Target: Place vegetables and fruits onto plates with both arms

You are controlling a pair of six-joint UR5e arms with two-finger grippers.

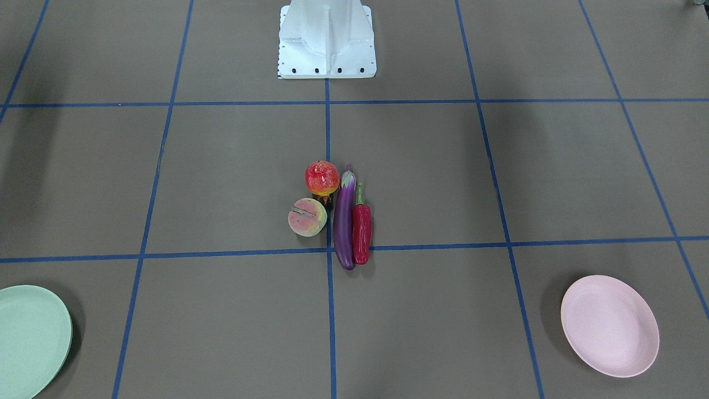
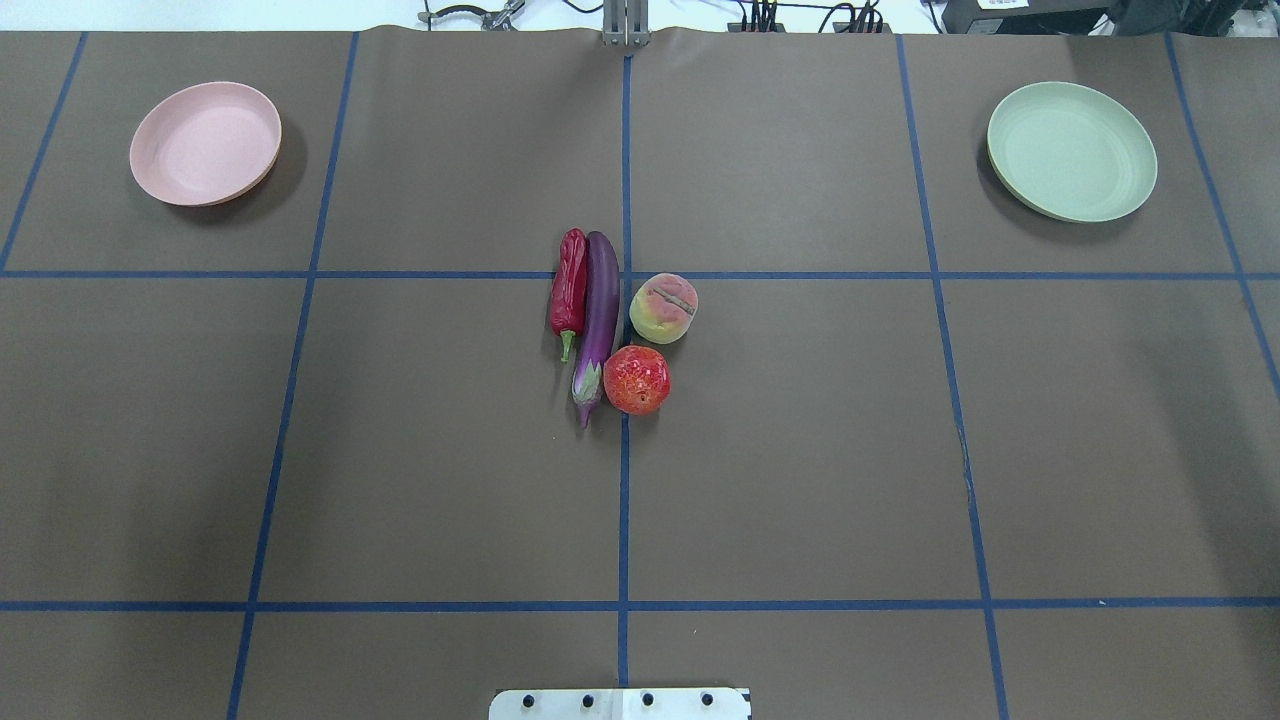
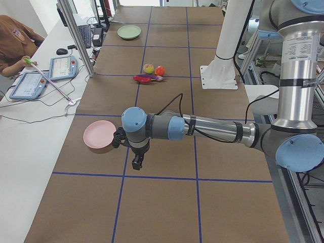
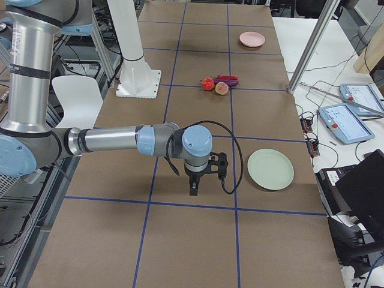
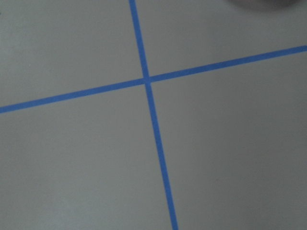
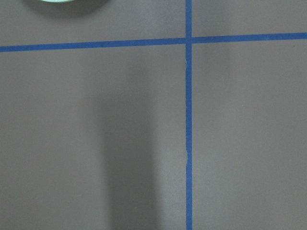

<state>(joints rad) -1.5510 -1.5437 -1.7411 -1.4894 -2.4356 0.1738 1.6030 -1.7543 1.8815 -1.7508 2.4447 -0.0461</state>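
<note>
Work on the task has not begun, as I judge: both plates are bare and all four items lie together at the middle of the table [image 2: 400, 450].

The left arm [image 3: 212, 130] reaches out high, and the left gripper [image 3: 137, 163] hangs just beside the pink plate [image 2: 205, 144]. The right arm [image 4: 114, 139] mirrors it, with the right gripper [image 4: 193, 189] near the green plate [image 2: 1072, 150]. Both pincers are open. Both are well apart from the produce.

The eggplant [image 2: 600, 310] and the chili [image 2: 570, 290] lie side by side, touching. The peach [image 2: 663, 308] and the pomegranate [image 2: 637, 379] sit just beside the eggplant.

The next move probably calls for each arm to travel to the centre, the left to the vegetables and the right to the fruits, without a collision.

The table is covered with brown matte sheet, divided by blue tape lines [image 5: 146, 80]. The white base [image 1: 327, 41] stands at its edge. A person [image 3: 15, 43] sits at a white side desk with tablets [image 3: 63, 67].
</note>
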